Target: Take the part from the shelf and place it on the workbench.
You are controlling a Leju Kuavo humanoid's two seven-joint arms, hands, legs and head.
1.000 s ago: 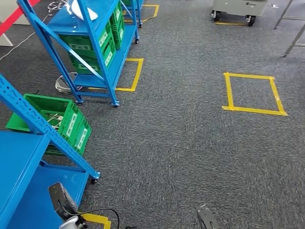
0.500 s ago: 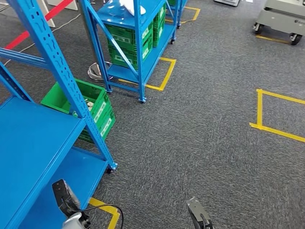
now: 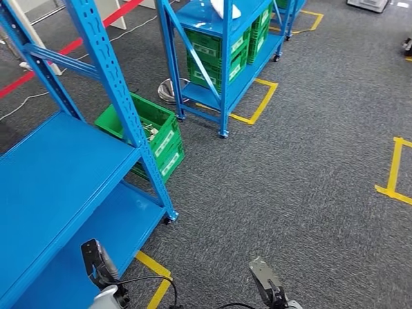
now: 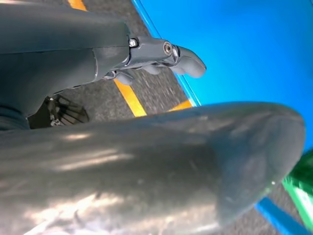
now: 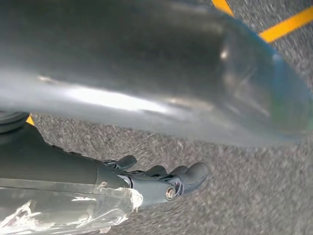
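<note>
- The near shelf [image 3: 58,174] was a blue metal rack with a bare blue deck and perforated uprights, standing on grey carpet.
- A white object [image 3: 224,8], possibly the part, lay atop the farther blue shelf [image 3: 228,71].

Dark grey fingers [image 4: 184,58], seemingly screw-jointed; silver cover.

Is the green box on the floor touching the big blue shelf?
Cannot tell. In the head view the green box sits right behind the near blue shelf's slanted post, which overlaps it, so no gap or contact shows plainly.
</note>
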